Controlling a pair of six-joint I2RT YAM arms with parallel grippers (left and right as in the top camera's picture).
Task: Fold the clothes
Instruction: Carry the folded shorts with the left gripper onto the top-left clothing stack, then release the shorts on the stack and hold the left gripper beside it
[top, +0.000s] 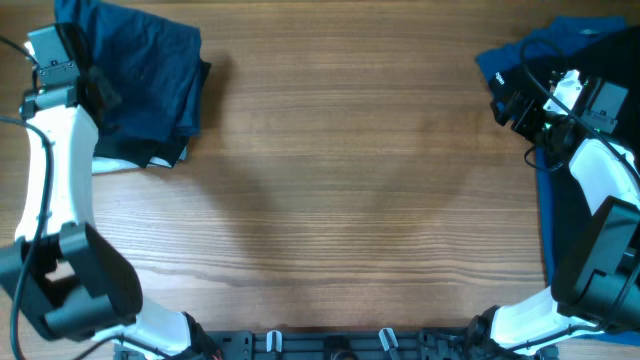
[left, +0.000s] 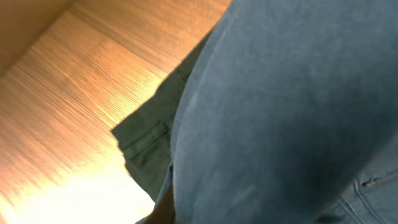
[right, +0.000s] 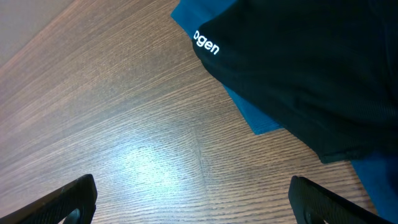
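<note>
The navy clothes (top: 150, 70) lie piled at the far left corner of the table (top: 330, 190), and a black garment (right: 311, 68) lies over a blue cloth (right: 252, 118) at the far right. All look soft, light and limp, so I would pinch a hem or corner. My left gripper (top: 95, 92) is pressed together at the navy pile; my right gripper (right: 193, 202) is spread wide beside the black garment.
</note>
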